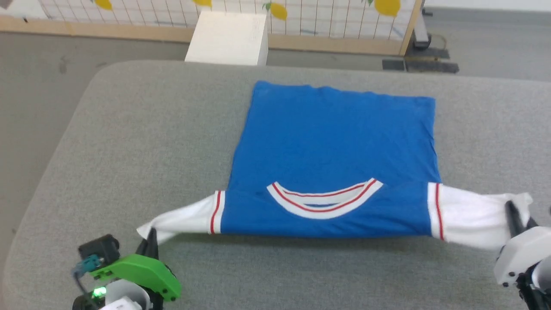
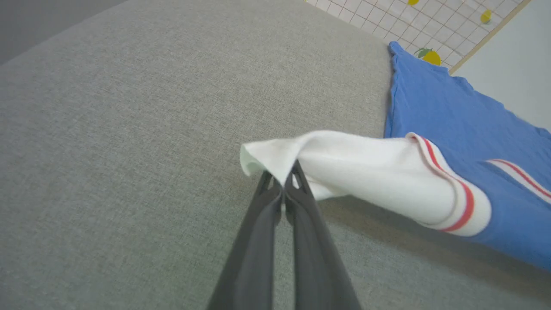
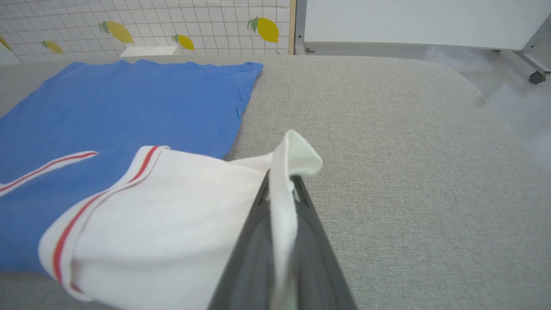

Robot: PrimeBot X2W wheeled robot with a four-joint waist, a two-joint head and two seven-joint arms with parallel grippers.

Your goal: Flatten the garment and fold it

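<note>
The royal-blue garment (image 1: 331,146) lies back-up on the grey table, its striped collar (image 1: 323,199) toward me and its near edge lifted off the surface. My left gripper (image 1: 150,236) is shut on the tip of the left white sleeve (image 1: 183,219), pulling it outward. In the left wrist view the left gripper (image 2: 280,177) pinches the sleeve (image 2: 366,172) edge. My right gripper (image 1: 513,214) is shut on the right white sleeve (image 1: 471,213). Seen from the right wrist, cloth of the sleeve (image 3: 172,224) runs between the right gripper (image 3: 282,183) fingers.
The grey padded table (image 1: 142,142) has rounded corners and bare cloth on both sides of the shirt. A white box (image 1: 228,38) stands on the floor beyond the far edge, before a lemon-patterned panel (image 1: 344,17).
</note>
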